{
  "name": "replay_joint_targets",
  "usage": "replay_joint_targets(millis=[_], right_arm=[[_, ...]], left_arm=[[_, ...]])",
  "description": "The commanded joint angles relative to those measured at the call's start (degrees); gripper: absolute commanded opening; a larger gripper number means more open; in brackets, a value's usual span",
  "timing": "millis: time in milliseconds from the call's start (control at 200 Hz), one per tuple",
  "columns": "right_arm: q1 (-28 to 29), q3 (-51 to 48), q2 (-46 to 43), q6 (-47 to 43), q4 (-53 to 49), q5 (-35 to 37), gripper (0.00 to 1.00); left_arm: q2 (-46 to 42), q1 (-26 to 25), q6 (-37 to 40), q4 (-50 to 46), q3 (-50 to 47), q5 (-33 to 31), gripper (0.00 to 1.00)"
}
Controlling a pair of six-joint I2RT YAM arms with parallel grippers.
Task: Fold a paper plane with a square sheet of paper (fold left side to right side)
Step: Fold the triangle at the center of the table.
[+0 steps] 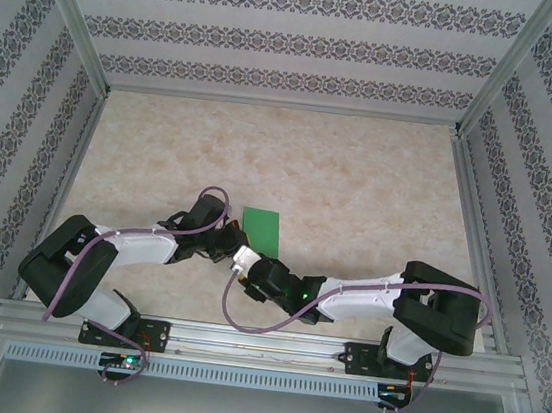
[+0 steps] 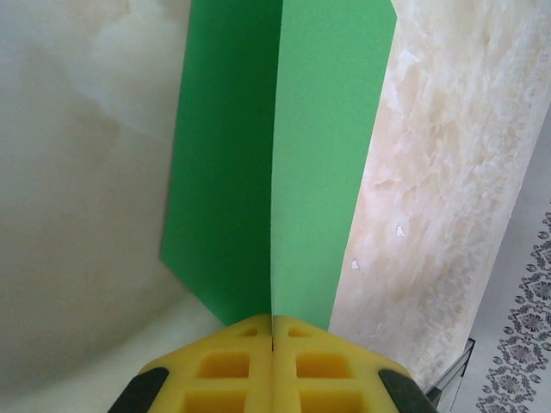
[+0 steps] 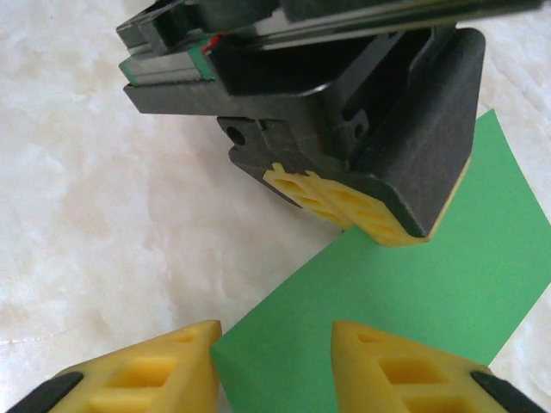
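In the top view the near end of the square sheet of paper is covered by the two grippers, whose fingertips are hard to tell apart there. The left wrist view cuts off its far end, and the right wrist view cuts off its right edge. The sheet lies near the middle of the marbled table, creased lengthwise, its long axis running near to far. The left gripper is clenched on the crease at the left edge. The right gripper is closing, its fingers apart either side of a near corner of the sheet.
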Motion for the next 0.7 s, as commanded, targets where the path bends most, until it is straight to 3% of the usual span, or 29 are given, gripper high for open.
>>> replay_joint_targets(millis=[0, 170, 395, 695], right_arm=[[-0.2, 0.2, -0.4, 2.9, 0.3, -1.5, 0.26], [-1.9, -1.1, -1.7, 7.0, 0.4, -5.2, 0.0], [-5.6, -3.5, -3.6, 13.3, 2.4, -13.3, 0.0], [-9.7, -6.1, -3.6, 20.2, 7.6, -23.6, 0.0]], left_arm=[[-0.9, -1.0, -0.3, -1.3, 0.7, -1.0, 0.03], [-2.1, -0.6, 1.9, -4.5, 1.8, -2.2, 0.19], [-6.8, 2.9, 7.0, -12.5, 3.6, -2.4, 0.38], [-6.7, 6.0, 16.3, -18.1, 8.5, 0.9, 0.34]])
